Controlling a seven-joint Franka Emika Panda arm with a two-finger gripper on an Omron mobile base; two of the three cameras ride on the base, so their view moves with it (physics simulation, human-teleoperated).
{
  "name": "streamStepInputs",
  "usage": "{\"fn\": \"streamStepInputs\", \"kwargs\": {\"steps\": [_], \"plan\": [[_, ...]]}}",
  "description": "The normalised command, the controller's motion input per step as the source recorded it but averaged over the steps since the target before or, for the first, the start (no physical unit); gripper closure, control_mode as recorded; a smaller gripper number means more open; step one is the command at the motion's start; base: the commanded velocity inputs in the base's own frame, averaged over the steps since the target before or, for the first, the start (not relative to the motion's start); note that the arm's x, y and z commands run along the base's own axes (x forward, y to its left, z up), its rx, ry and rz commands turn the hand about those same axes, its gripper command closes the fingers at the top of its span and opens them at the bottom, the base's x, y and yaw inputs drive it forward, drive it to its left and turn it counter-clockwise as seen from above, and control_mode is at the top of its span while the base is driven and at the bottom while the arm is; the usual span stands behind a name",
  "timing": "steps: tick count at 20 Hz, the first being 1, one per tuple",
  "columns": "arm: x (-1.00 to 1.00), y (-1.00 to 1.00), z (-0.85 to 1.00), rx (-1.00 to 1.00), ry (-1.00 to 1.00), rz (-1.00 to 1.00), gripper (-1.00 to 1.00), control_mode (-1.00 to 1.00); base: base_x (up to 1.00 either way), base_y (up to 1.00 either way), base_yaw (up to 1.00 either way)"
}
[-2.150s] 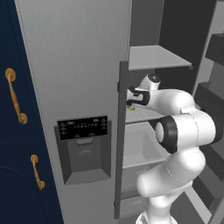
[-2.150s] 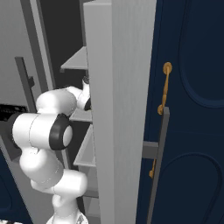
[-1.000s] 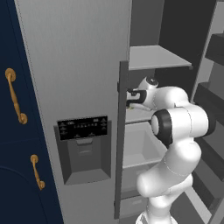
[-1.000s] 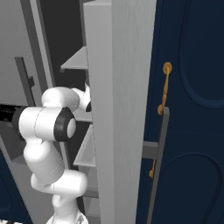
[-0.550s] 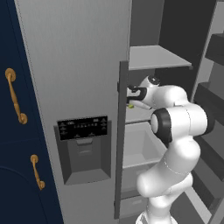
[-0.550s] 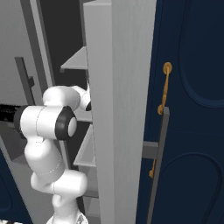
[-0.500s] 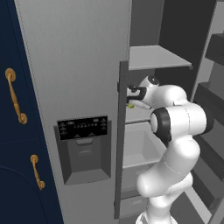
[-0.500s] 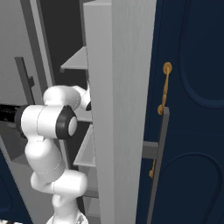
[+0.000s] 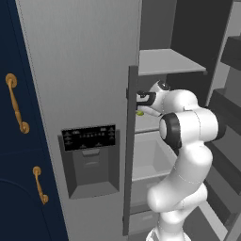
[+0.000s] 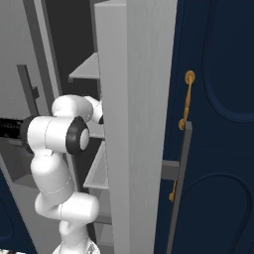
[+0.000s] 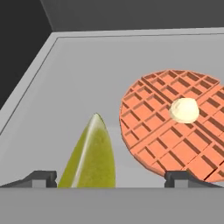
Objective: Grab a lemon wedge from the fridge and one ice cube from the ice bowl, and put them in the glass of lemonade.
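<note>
Inside the fridge [image 9: 84,70], on a grey shelf [image 11: 78,74]: lemon wedge [image 11: 90,156] near the front edge, between the spread tips of the gripper [image 11: 109,178], nearer the left tip, not gripped. Waffle [image 11: 175,127] with pale butter pat [image 11: 184,109] just beside, toward the shelf's right edge. Gripper [image 9: 141,100] reaching behind the door edge.

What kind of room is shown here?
Probably a kitchen: a tall light-grey fridge with a black dispenser panel, navy cabinets with brass handles, and an orange-red waffle on a shelf.
</note>
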Motion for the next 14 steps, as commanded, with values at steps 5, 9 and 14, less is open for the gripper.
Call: {"fn": "streamStepInputs", "kwargs": {"steps": [5,9,14], "plan": [[0.00,0.00,-0.20,0.00,0.00,0.00,-1.00,-1.00,0.00,0.00,0.00],[0.00,0.00,0.00,0.00,0.00,0.00,1.00,-1.00,0.00,0.00,0.00],[-0.01,0.00,0.00,0.00,0.00,0.00,1.00,-1.00,0.00,0.00,0.00]]}}
